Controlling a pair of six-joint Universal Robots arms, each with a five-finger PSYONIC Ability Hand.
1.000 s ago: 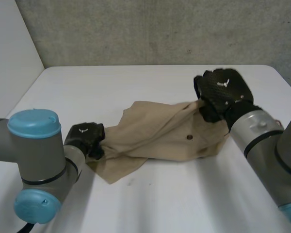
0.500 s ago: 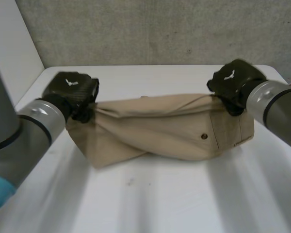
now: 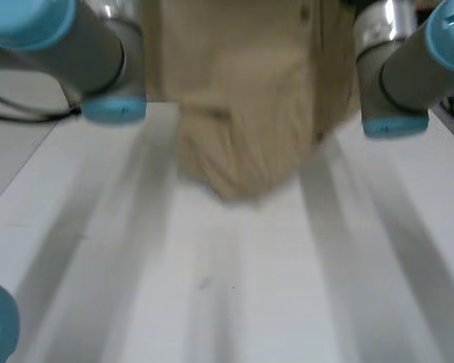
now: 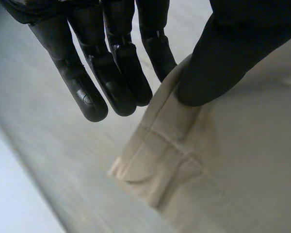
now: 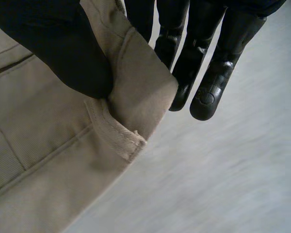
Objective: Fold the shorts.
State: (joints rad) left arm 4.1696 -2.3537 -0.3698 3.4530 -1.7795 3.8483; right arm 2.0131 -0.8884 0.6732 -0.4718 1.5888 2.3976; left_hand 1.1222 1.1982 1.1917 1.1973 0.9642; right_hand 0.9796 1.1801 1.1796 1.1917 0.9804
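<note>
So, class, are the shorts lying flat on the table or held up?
Held up: the shorts hang over the table, the left hand and right hand each pinching an edge.

Soft, even light in the head view: the white worktop [image 3: 234,302] is bright, and there's a hard glint on the right arm [image 3: 390,23] metal. In the wrist views the beige shorts [image 5: 48,145] are evenly lit, with shade in the seams and under the thumbs. The left robot hand [image 4: 123,63] and right robot hand [image 5: 233,43] read near-black, with a faint sheen on the fingertips.

Blurred, cropped shorts [image 3: 238,113]
Head view: their upper part runs off the top edge; the hanging hem is smeared.
</note>
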